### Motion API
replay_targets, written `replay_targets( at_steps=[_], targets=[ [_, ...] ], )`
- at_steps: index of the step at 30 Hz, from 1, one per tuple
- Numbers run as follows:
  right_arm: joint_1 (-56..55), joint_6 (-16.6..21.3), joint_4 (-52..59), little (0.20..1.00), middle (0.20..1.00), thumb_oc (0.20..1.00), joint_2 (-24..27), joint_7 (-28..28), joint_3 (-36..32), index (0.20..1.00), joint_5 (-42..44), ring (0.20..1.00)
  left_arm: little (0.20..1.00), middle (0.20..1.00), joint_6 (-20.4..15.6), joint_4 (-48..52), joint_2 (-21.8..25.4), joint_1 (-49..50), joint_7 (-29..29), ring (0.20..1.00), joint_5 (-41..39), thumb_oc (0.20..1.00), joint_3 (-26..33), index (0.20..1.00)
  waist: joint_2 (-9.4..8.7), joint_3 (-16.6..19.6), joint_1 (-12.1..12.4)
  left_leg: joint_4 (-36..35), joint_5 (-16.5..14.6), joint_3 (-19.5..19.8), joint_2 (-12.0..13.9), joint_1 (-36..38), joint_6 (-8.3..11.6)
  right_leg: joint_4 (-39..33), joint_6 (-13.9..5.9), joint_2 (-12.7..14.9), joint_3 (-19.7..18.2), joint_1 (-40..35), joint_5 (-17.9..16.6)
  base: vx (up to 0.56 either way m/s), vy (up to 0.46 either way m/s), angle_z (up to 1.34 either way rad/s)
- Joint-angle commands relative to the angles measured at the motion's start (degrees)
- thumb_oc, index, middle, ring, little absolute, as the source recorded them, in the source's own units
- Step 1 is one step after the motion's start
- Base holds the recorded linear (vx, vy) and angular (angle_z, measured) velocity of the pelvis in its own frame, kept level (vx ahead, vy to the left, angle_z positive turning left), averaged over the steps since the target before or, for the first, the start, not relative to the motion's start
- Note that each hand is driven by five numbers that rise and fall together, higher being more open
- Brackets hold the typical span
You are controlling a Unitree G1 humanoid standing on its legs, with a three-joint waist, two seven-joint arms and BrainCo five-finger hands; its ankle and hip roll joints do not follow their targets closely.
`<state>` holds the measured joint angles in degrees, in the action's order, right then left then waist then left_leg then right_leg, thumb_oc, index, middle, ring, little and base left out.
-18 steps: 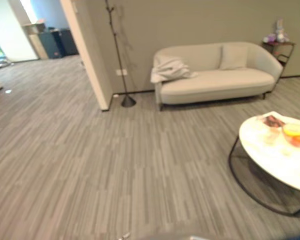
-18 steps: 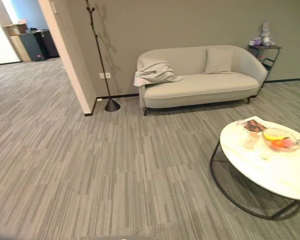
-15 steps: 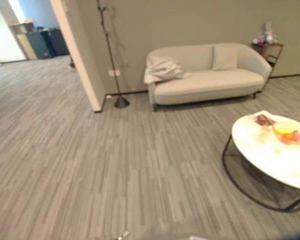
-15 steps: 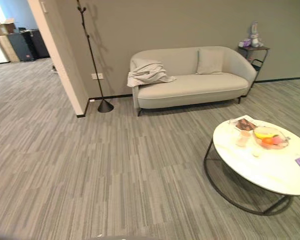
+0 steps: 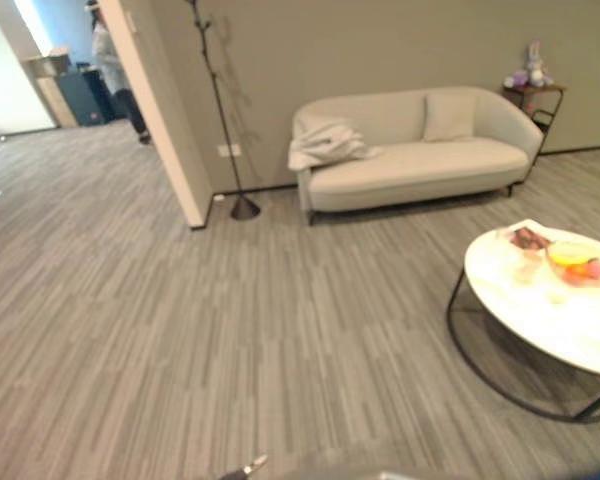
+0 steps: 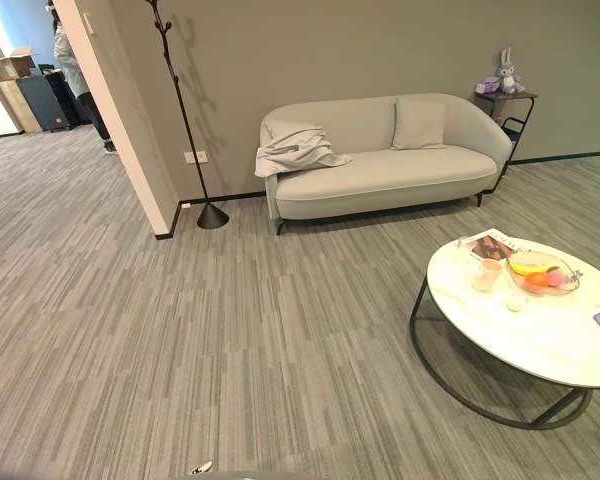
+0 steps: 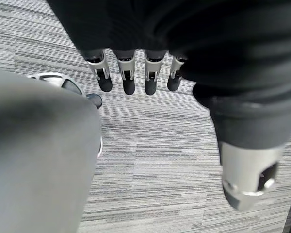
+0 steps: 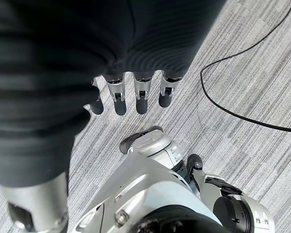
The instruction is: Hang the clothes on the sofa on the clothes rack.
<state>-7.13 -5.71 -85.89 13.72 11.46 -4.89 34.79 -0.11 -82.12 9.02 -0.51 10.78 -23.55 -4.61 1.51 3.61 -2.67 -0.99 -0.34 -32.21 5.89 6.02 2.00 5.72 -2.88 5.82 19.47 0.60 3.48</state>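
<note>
clothes (image 6: 295, 148): pale grey bundle, crumpled over the left armrest and seat end of the sofa, at about 12 o'clock in the head views, far across the floor.
sofa (image 6: 390, 170): light beige, two-seat, back against the grey wall; one cushion (image 6: 419, 122) propped at its right end.
clothes rack (image 6: 185, 115): thin dark branch-like pole on a round base, upright near the sofa's left end, at about 11 o'clock; nothing hanging on it.
left hand (image 7: 136, 73): seen in its wrist view, fingers straight and relaxed, pointing down over bare carpet; holds nothing. well apart from the clothes.
right hand (image 8: 131, 92): seen in its wrist view, fingers straight and loose over the carpet; holds nothing. likewise well apart from the clothes.
round table (image 6: 560, 350): white top on dark ring frame, at about 3 o'clock; a fruit bowl (image 6: 543, 273), a cup (image 6: 486, 276) and a small book on it.
side shelf (image 6: 505, 100): beside the sofa's right end, soft toy on top.
person (image 6: 72, 70): standing beyond the wall corner, about 10 o'clock.
</note>
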Motion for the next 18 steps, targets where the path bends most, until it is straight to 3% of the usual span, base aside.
replay_targets(
  at_steps=[1, 18],
  targets=[
    [4.03, 0.34, -4.18, 1.000, 1.000, 1.000, -1.60, 0.34, 2.86, 1.000, -1.57, 1.000, 1.000, 1.000, -0.42, -1.72, -2.66, -1.27, 0.22, 1.000, 3.10, 1.000, 1.03, 1.000, -1.83, -2.01, -1.03, -2.33, 1.12, 4.59, 0.76, 0.41, 2.42, -10.68, -2.96, 1.48, 3.56, -5.32, -5.03, 0.00, 0.000, 0.00],
    [5.67, 0.52, -2.88, 1.000, 1.000, 1.000, -2.23, 0.68, 7.59, 1.000, -7.45, 1.000, 1.000, 1.000, 0.53, -2.86, -2.30, -1.26, -0.01, 1.000, 7.01, 1.000, -0.85, 1.000, -2.25, -1.53, -0.05, -0.57, 0.58, 6.02, 1.78, 0.55, 2.52, -10.50, -1.85, 0.32, 4.09, -6.92, -3.30, 0.01, -0.009, 0.01]
  ],
)
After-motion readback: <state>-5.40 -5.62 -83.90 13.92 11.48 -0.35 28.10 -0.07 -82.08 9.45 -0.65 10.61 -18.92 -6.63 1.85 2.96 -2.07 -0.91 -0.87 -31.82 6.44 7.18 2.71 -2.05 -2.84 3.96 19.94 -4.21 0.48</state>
